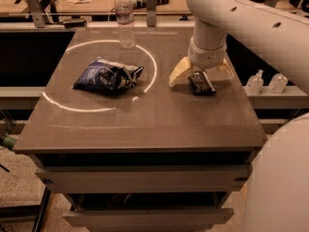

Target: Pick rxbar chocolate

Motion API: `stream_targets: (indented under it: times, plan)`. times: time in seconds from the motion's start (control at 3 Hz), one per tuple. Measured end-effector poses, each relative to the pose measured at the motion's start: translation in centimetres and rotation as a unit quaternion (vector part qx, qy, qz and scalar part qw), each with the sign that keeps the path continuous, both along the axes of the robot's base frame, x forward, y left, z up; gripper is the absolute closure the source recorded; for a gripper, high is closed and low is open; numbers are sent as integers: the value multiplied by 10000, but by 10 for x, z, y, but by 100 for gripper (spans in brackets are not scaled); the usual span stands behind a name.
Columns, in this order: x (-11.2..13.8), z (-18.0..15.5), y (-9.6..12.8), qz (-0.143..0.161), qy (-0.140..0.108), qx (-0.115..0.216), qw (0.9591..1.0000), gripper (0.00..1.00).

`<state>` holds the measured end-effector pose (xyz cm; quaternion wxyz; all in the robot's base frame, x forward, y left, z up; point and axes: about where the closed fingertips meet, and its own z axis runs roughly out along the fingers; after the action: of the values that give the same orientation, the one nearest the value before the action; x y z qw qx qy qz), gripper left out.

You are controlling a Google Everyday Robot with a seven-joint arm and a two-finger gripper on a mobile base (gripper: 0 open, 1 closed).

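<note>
The rxbar chocolate (202, 83), a small flat black bar with pale lettering, lies on the brown table (145, 124) at the right side. My gripper (200, 78) hangs straight down over it from the white arm. It is open, with one yellowish finger (177, 72) left of the bar and the other to its right, so the bar lies between them on the table top. The fingers do not touch it.
A blue-and-white snack bag (108, 75) lies left of centre inside a ring of white light. A clear water bottle (125, 19) stands at the table's far edge. Two small bottles (264, 82) stand on a ledge to the right. Drawers sit below the table front.
</note>
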<state>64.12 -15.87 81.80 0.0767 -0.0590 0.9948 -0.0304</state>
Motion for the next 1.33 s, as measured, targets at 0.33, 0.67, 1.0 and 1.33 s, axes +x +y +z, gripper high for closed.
stream_targets:
  times: [0.33, 0.67, 1.0, 1.33]
  plan:
    - [4, -8, -2, -59, 36, -8, 10000, 15]
    - [5, -10, -3, -68, 73, -41, 9999, 39]
    - [5, -4, -3, -69, 73, -41, 9999, 62]
    - [5, 5, -3, -69, 73, -42, 9999, 85]
